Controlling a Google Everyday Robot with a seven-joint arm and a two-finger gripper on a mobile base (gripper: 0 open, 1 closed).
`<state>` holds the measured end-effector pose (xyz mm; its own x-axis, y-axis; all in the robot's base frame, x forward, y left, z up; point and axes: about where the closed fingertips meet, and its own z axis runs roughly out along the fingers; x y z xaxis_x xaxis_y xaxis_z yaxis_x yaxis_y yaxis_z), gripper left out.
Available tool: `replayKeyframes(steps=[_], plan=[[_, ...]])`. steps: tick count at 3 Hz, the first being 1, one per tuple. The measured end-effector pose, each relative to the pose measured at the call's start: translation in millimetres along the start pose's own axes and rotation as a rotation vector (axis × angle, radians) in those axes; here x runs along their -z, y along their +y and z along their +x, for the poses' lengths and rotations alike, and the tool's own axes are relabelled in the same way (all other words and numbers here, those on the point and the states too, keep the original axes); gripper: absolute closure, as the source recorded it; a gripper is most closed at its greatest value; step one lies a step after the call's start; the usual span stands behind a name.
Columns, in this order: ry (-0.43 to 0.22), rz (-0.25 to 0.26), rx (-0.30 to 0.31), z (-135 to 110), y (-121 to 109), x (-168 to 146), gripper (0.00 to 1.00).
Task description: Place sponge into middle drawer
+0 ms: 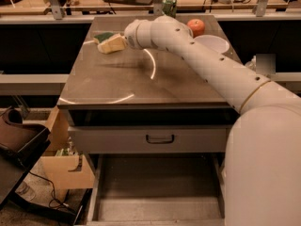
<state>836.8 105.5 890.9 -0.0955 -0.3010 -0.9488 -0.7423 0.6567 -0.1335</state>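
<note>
The sponge [109, 44], dark green over pale yellow foam, lies on the far left part of the grey countertop [141, 84]. My gripper [116, 42] is at the end of the white arm that reaches in from the right. It is open at the sponge, and the wrist hides most of the fingers. The middle drawer [157, 206] stands pulled open at the bottom of the view, well below and in front of the sponge. Its flat grey floor holds nothing.
A red apple [196, 26] and a white bowl [211, 44] stand at the counter's far right, and a green can at its far middle. A closed drawer front with a dark handle [160, 139] sits above the open drawer. A cardboard box [66, 168] and a dark seat [19, 140] stand at left.
</note>
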Motion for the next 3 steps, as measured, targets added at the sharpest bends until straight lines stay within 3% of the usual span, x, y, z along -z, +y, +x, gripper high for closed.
replayKeyframes(steps=[2, 3], plan=[[0.01, -0.043, -0.024, -3, 17, -32, 0.0], [0.019, -0.044, -0.067, 13, 20, -41, 0.0]])
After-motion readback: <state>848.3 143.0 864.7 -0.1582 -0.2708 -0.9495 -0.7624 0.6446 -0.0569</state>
